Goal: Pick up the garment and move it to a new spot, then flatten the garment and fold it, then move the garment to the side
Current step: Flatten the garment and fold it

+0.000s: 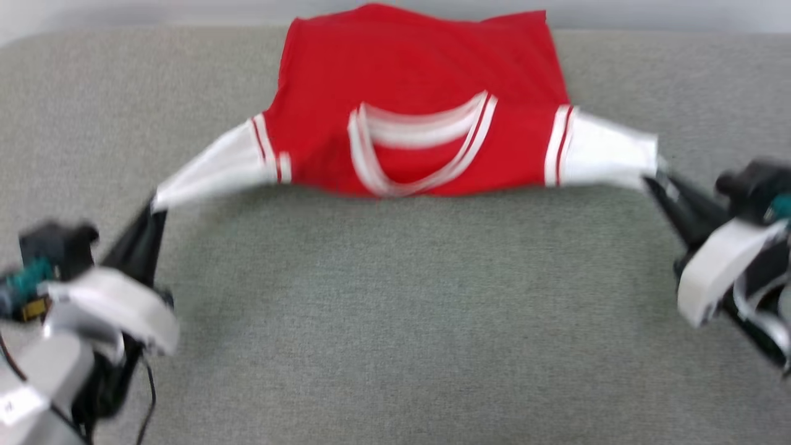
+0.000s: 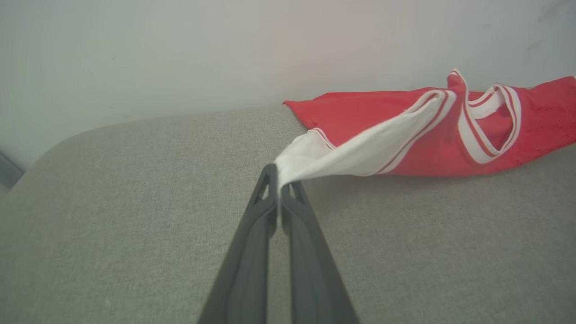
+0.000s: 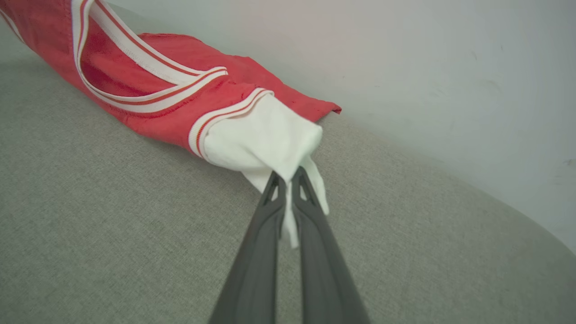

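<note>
Garment (image 1: 420, 74): red jersey, plain red side up, spread across the far middle of the grey upholstered surface (image 1: 395, 321). Hem lies toward the wall (image 2: 180, 54); V-neck collar (image 1: 420, 148) with red-white striped trim faces the robot. White short sleeves, with striped bands where they join the red body. Both sleeves are drawn outward and toward the robot.

Left gripper (image 1: 151, 210): jaws clamped on the end of the left sleeve (image 1: 216, 167). Right gripper (image 1: 652, 182): jaws clamped on the end of the right sleeve (image 1: 609, 154).

Surface: woven grey fabric with rounded corners. The pale, plain wall is directly behind it.

Head view: motion-blurred, but gives the whole jersey and both arms at once. Left wrist view: sharp; the left gripper (image 2: 278, 180) pinches white cloth at its very tips, and the sleeve is taut and raised, with a shadow beneath. Right wrist view: the right gripper (image 3: 288, 180) pinches bunched sleeve cloth, with a strip of white hanging down between the fingers (image 3: 265, 252).
</note>
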{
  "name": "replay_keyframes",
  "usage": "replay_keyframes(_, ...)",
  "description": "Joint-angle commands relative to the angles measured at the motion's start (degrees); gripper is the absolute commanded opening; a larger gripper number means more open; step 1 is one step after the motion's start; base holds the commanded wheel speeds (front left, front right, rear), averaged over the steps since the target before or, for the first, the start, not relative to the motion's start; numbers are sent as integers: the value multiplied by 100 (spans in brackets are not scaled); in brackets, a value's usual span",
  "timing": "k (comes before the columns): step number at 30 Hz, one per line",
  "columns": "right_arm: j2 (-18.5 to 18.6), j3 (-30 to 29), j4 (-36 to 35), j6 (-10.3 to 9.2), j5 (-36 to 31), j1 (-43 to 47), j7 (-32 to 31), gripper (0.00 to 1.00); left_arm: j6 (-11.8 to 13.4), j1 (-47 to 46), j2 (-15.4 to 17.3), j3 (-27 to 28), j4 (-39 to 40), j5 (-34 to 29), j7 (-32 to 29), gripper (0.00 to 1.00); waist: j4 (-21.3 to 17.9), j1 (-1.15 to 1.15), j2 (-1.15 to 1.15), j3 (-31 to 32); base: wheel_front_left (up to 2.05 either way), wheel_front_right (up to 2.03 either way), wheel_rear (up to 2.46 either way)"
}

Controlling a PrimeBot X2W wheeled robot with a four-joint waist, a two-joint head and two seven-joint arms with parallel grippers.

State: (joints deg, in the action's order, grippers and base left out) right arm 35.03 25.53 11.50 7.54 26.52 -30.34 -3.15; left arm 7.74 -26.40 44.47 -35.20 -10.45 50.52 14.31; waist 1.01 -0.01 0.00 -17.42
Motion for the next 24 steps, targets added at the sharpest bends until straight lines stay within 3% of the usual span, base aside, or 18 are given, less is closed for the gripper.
replay_keyframes(1, -37, -107, -95, -10, -75, 365, -39, 0, 113, 400, 26, 49, 110, 102, 45, 0, -124, 1, 0, 220, 0, 0, 0)
replay_keyframes(7, -308, -382, -204, -10, -159, 1461, -158, 0, 418, 1617, -23, 247, 350, 301, 84, 0, -208, 1, 0, 587, 0, 0, 0)
replay_keyframes(12, -401, -567, -222, -10, -172, 2142, -223, 0, 529, 2227, -138, 439, 423, 422, 97, 0, -233, 1, 0, 853, 0, 0, 0)
replay_keyframes(24, -468, -951, -126, -10, -221, 3704, -344, 0, 614, 3934, -575, 1092, 551, 495, 95, 0, -177, 1, 0, 1324, 0, 0, 0)
